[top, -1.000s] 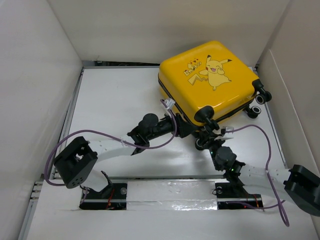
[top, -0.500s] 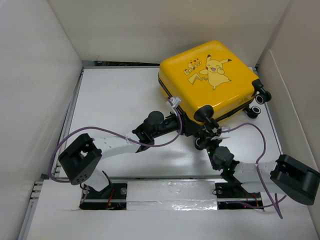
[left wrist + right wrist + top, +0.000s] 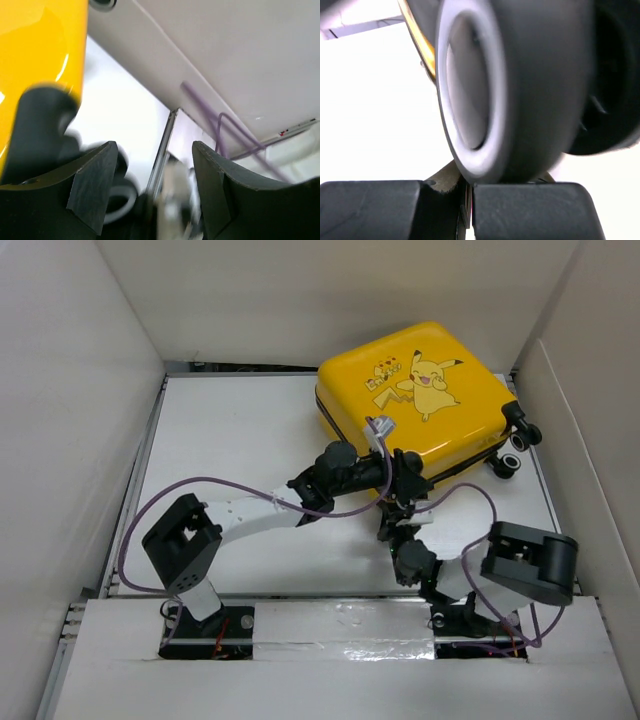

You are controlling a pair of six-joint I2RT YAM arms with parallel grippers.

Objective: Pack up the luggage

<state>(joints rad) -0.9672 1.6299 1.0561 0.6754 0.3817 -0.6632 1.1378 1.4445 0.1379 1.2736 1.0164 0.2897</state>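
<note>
The luggage (image 3: 420,390) is a shut yellow suitcase lying flat at the far right, Pikachu face up. My left gripper (image 3: 408,478) is at its near corner, beside the black corner wheel. In the left wrist view the left gripper (image 3: 155,150) is open and empty, with the yellow shell (image 3: 35,45) and the wheel (image 3: 45,115) to its left. My right gripper (image 3: 392,525) points sideways from below that corner. In the right wrist view the right gripper (image 3: 470,187) is shut, jaws together, directly under a black wheel (image 3: 520,85) with a grey hub.
White walls enclose the table on the left, back and right. Two more suitcase wheels (image 3: 515,450) stick out near the right wall. Purple cables (image 3: 200,485) loop off both arms. A metal rail (image 3: 340,595) runs along the near edge.
My left gripper has moved right, up to the suitcase's near corner. My right arm has folded inward, its elbow swinging left, and the gripper sits lower under the wheel. The suitcase shifted slightly.
</note>
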